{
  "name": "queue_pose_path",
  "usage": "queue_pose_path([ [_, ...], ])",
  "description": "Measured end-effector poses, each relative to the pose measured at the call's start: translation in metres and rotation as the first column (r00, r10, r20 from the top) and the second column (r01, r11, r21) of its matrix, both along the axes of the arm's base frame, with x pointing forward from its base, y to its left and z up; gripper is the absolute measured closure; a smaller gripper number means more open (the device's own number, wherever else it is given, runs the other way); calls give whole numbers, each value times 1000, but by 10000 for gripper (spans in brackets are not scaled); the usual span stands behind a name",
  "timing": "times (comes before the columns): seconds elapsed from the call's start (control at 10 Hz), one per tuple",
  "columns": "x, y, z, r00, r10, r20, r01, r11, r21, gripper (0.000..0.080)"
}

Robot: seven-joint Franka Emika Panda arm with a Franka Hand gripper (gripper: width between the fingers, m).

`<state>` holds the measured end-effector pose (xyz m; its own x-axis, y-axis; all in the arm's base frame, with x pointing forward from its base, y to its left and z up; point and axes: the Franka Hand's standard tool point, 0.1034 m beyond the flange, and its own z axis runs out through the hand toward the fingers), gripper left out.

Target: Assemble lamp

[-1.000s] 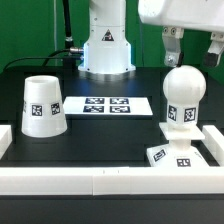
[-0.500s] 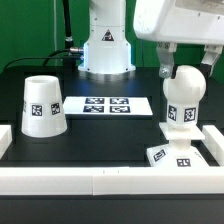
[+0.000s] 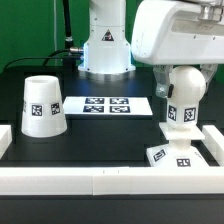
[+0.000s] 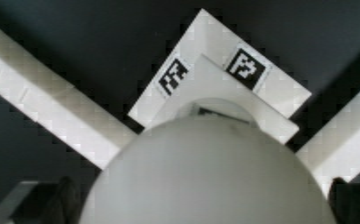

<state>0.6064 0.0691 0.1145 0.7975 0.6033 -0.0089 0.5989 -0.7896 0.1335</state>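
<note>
The white bulb [image 3: 182,103] stands upright on its neck at the exterior view's right, with a tag on the neck. My gripper [image 3: 184,88] is open and straddles the bulb's round top, one finger [image 3: 163,86] showing on its left side. In the wrist view the bulb [image 4: 203,165] fills the space between my dark fingers [image 4: 40,203]. The flat square base [image 3: 172,156] lies just under the bulb, by the front right corner; its tags also show in the wrist view [image 4: 221,70]. The tapered shade [image 3: 42,105] stands mouth-down at the left.
The marker board [image 3: 108,105] lies flat in the middle of the black table. A white border wall [image 3: 100,180] runs along the front and up the right side [image 3: 214,140]. The arm's white pedestal [image 3: 106,50] stands behind.
My gripper has come down from above and to the right, and now sits around the bulb's top. The bulb, base and shade have not moved.
</note>
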Motion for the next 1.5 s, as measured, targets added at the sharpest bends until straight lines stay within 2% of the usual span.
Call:
queue_pose_path([
  [0.1,0,0,0,1000,0,1,0,1000,0,101],
  [0.2,1,1,1,1000,1,2,-1,1000,1,223],
  [0.7,1,1,1,1000,-18,4,18,1000,3,225],
  [0.9,1,1,1,994,-113,12,113,994,14,225],
  [1.0,0,1,0,970,-241,19,240,970,36,225],
  [1.3,0,5,-1,818,-574,28,570,817,92,223],
  [1.5,-1,15,-1,639,-769,17,762,636,124,223],
])
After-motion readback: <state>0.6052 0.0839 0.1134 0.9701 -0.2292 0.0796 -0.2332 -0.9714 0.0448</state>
